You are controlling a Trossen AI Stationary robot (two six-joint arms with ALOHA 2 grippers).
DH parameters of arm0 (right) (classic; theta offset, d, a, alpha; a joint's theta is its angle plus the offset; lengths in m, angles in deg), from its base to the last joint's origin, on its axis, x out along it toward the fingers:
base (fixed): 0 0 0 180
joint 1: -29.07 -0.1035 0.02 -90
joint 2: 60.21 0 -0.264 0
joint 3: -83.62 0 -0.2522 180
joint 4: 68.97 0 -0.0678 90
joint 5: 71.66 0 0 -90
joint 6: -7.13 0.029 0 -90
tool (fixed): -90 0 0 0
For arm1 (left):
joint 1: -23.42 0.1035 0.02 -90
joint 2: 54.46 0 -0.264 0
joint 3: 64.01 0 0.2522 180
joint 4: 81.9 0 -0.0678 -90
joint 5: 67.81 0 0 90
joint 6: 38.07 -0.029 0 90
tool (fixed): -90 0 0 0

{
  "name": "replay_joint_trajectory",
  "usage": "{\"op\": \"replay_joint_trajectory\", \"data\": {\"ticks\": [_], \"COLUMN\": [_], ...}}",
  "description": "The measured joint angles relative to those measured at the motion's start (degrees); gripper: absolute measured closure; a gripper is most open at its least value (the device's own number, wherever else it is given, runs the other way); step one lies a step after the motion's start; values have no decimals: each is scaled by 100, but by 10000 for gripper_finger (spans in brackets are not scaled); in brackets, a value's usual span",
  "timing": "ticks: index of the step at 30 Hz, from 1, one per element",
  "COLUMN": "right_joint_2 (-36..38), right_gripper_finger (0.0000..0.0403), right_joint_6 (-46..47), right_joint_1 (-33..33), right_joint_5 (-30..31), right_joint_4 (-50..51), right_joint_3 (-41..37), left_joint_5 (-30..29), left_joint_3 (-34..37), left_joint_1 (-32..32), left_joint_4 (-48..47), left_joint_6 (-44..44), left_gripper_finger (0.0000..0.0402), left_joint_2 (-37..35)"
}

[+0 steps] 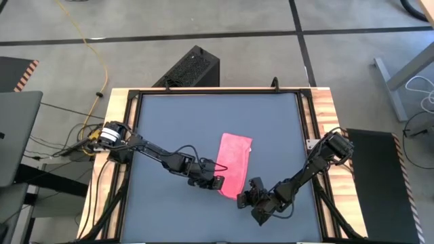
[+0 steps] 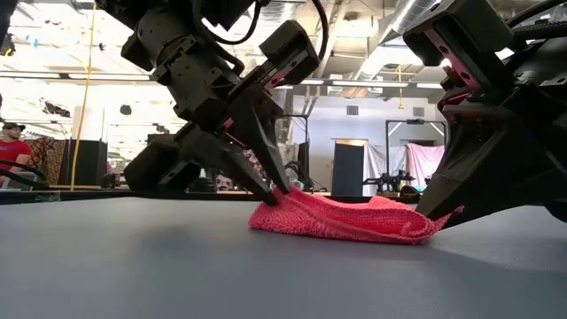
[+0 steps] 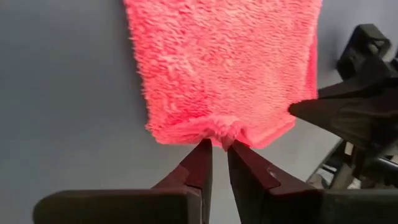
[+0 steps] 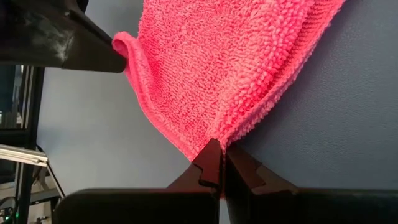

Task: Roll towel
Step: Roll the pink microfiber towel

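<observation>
While both grippers (image 1: 218, 181) (image 1: 243, 201) reach low, fingers pinch towel (image 1: 234, 163).

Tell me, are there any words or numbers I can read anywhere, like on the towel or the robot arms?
None can be read.
The towel is plain pink, with a small white label showing.
The left gripper and right gripper are plain and dark.
The table is bare grey.
</observation>
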State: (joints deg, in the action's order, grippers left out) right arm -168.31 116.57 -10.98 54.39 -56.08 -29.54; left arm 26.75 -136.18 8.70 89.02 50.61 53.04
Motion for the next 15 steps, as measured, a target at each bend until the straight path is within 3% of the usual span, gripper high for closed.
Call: {"op": "replay_joint_trajectory", "data": {"ticks": [15], "right_joint_2": [2], "right_gripper_finger": [373], "right_joint_6": [33], "right_joint_1": [-2], "right_joint_5": [-38], "right_joint_4": [-2], "right_joint_3": [-2], "left_joint_5": [-94], "left_joint_3": [0], "left_joint_1": [0], "left_joint_4": [-417], "left_joint_6": [-344], "left_gripper_finger": [401], "left_joint_2": [2]}}
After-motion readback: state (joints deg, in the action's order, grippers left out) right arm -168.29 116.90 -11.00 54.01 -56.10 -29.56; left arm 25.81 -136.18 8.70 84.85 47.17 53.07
